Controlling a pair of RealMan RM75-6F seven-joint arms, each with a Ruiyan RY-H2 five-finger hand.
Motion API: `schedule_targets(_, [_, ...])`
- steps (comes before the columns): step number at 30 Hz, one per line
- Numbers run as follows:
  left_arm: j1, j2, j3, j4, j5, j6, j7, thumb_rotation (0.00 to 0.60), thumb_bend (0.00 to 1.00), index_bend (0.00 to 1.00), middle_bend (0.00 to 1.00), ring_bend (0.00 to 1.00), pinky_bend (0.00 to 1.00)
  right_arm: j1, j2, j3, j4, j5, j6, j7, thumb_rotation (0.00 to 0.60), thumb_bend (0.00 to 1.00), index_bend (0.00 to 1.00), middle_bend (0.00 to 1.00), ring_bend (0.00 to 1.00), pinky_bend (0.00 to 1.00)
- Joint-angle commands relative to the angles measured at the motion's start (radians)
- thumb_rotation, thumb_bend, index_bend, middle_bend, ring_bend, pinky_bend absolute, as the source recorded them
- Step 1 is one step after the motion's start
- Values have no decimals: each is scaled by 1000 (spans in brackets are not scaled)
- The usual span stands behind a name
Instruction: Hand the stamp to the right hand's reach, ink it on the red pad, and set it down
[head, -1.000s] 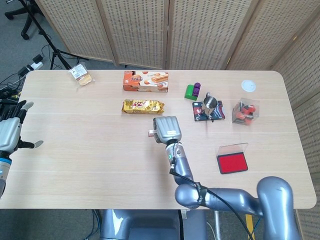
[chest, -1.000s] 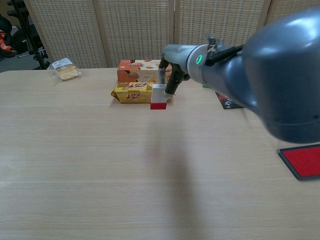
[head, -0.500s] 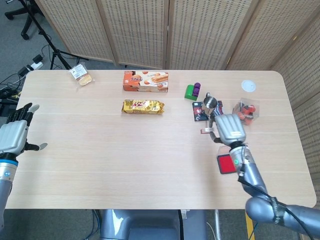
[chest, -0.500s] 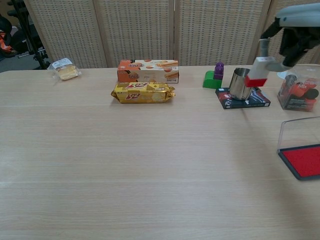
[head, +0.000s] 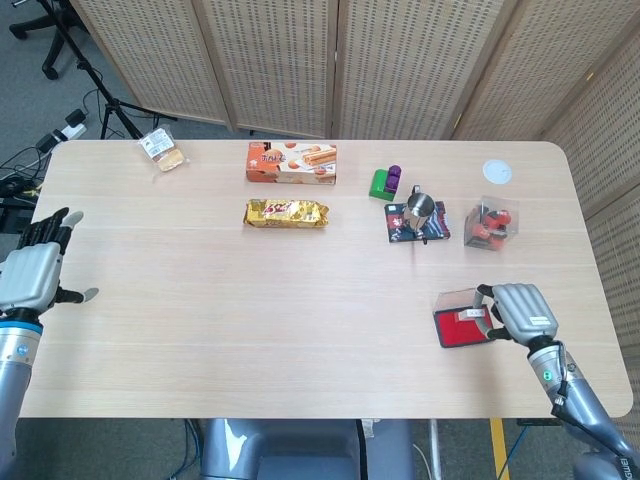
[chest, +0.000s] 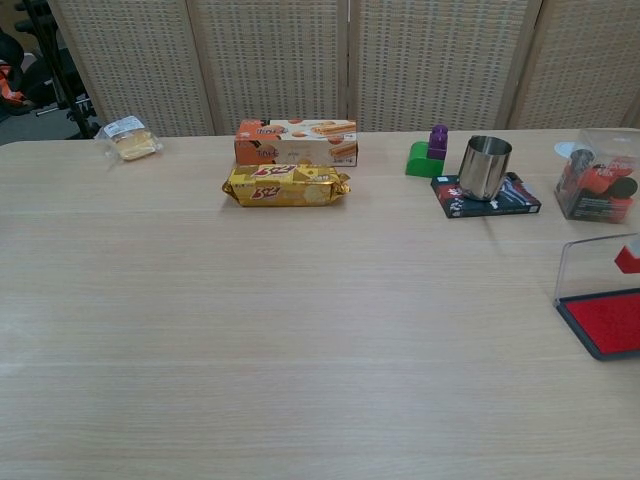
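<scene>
Head view, right hand: your right hand (head: 520, 311) is curled around the stamp (head: 473, 314), which sticks out at its 9 o'clock side; its long axis looks about level, pointing toward the table's middle
Head view, stamp and pad: the stamp hangs over the red pad (head: 462, 328), whose clear lid (head: 463, 297) stands open at the pad's 12 o'clock edge; whether the stamp face touches the ink you cannot tell here
Head view, left hand: your left hand (head: 32, 273) is far off at 9 o'clock, fingers spread, holding nothing; the right is plainly the nearer one
Head view, containers: the clear box (head: 488, 224) at the pad's 12 o'clock holds red and dark pieces; the metal cup (head: 420, 208) stands on a dark card
Chest view, stamp: only a red corner shows at the right edge, above the pad; it appears clear of the ink, so your next press goes straight down
Chest view, hands: neither shows
</scene>
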Motion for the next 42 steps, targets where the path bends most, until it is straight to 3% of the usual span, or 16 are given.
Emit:
schedule_targets(1, [3, 1, 3, -3, 6, 1, -3, 600, 92, 0, 0, 0, 0, -10, -58, -11, 81, -19, -11, 54, 600, 517, 573, 1000, 1000, 1000])
schedule_targets(15, [3, -3, 6, 0, 13, -2, 1, 600, 92, 0, 0, 0, 0, -29, -196, -16, 271, -49, -6, 197, 600, 517, 573, 1000, 1000, 1000])
schedule_targets(31, [3, -13, 10, -2, 15, 0, 12, 600, 95, 0, 0, 0, 0, -32, -284, -25, 366, -106, 23, 210, 600, 517, 577, 1000, 1000, 1000])
schedule_targets(42, [1, -18, 10, -1, 9, 1, 21, 600, 95, 0, 0, 0, 0, -36, -297, -27, 399, -103, 9, 229, 600, 517, 577, 1000, 1000, 1000])
